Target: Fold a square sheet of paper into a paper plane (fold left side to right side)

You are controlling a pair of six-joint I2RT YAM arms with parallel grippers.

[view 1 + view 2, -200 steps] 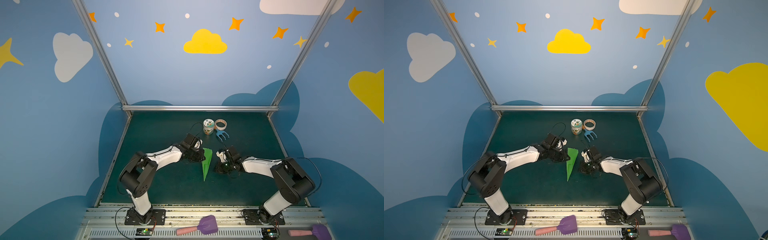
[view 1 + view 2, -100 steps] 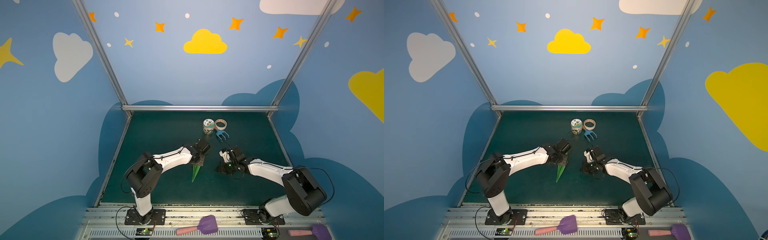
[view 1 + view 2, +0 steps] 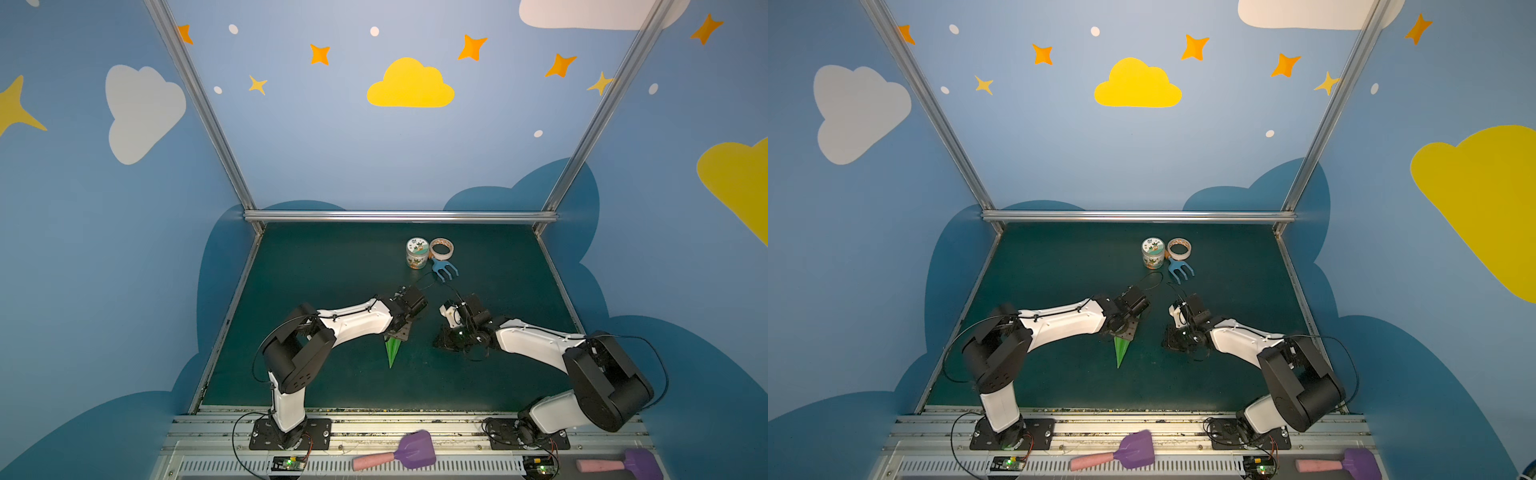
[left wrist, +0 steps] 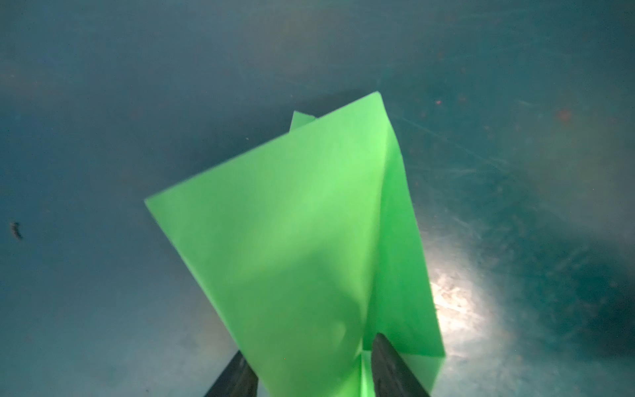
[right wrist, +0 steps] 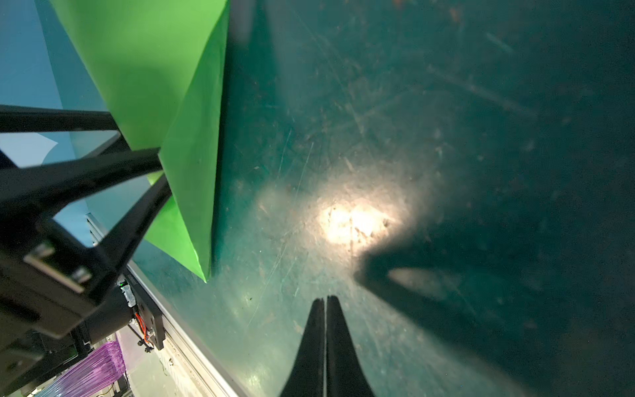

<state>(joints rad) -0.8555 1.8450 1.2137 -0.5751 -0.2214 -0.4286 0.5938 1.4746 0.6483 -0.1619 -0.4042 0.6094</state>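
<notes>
The square sheet of paper is folded into a slim bright green dart, the paper plane (image 3: 392,351) (image 3: 1120,351), near the mat's middle with its point toward the front edge. My left gripper (image 3: 400,332) (image 3: 1126,330) is over its wide end. In the left wrist view the left gripper (image 4: 309,345) is open, with the paper plane (image 4: 292,223) standing between its fingers and its flaps spread. The right wrist view shows the paper plane (image 5: 154,68) and the left fingers (image 5: 103,168) parted. My right gripper (image 3: 440,343) (image 5: 324,299) is shut on nothing, low over bare mat to the paper's right.
A small printed jar (image 3: 417,253), a tape roll (image 3: 441,248) and a blue toy rake (image 3: 444,269) stand together at the back of the mat (image 3: 332,266). Two purple scoops with pink handles (image 3: 411,455) (image 3: 631,463) lie on the front rail.
The left gripper drew the paper left and toward the front, and it went from a flat wedge to a narrower dart. Its jaws have now parted. The right gripper stayed shut, nearly still.
</notes>
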